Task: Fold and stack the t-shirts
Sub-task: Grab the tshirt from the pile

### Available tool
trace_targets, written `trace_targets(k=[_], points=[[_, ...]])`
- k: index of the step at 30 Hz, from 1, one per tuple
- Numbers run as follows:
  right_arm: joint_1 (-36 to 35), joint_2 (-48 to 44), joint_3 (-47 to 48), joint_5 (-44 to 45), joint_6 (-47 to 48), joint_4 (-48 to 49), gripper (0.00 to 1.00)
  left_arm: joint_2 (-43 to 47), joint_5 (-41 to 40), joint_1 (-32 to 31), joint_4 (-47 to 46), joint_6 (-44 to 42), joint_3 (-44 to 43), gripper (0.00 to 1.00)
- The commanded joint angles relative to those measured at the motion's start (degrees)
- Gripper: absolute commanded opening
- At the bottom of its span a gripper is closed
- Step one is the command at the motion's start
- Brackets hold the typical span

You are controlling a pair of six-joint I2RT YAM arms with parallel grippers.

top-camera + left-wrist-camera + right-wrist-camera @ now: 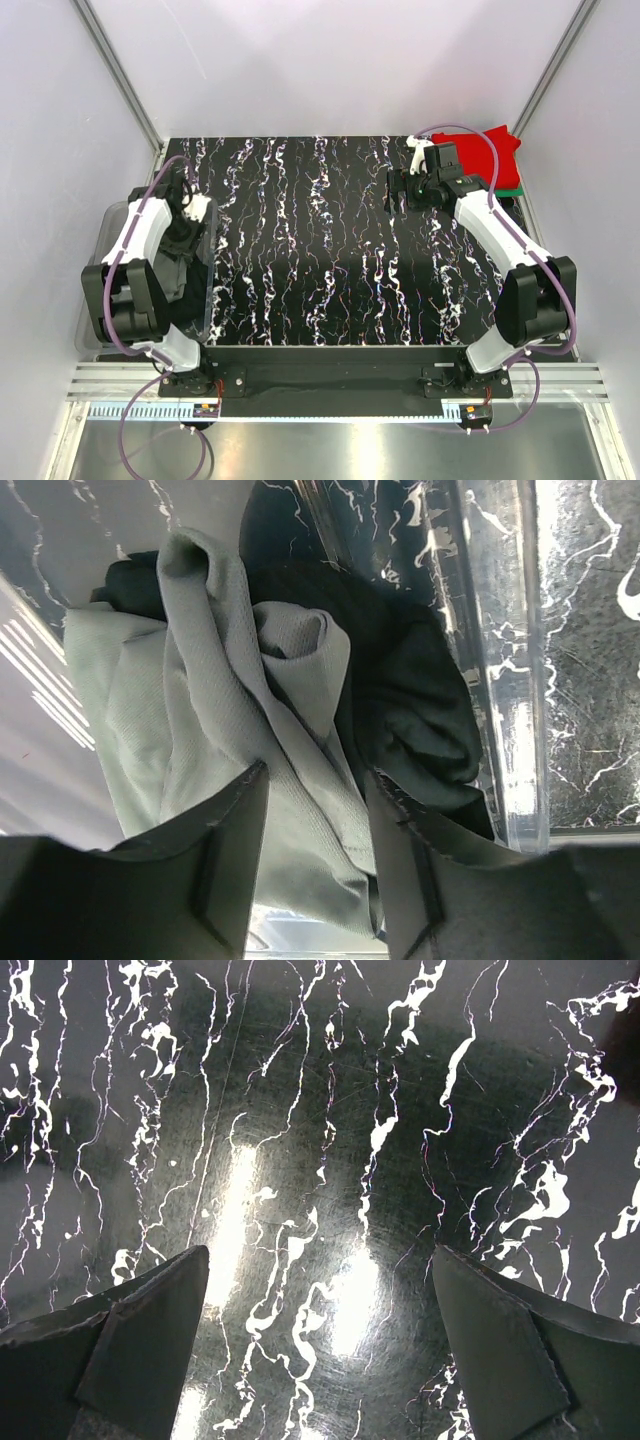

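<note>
My left gripper reaches down into the clear plastic tub at the left table edge. In the left wrist view its jaws stand partly apart around a fold of a crumpled pale grey-green t-shirt. A black t-shirt lies bunched beside it against the tub wall. A folded red t-shirt lies on a green one at the far right corner. My right gripper is open and empty just left of that stack, over bare tabletop.
The black marbled tabletop fills the middle. White walls with metal posts close in the back and sides. The tub sits at the table's left edge. Purple cables loop along both arms.
</note>
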State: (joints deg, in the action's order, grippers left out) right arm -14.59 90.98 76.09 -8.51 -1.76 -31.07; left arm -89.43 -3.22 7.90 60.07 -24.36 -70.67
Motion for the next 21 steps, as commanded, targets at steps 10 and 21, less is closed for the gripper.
trace_targets(k=[10, 21], points=[[-0.4, -2.9, 1.3, -0.7, 4.1, 3.6, 1.0, 5.8, 9.5, 0.2, 3.2, -1.3, -12.1, 0.0], [-0.3, 3.8, 13.2, 0.0, 4.3, -1.6, 1.0, 11.9, 25.4, -7.4, 3.4, -2.1, -43.2, 0.0]])
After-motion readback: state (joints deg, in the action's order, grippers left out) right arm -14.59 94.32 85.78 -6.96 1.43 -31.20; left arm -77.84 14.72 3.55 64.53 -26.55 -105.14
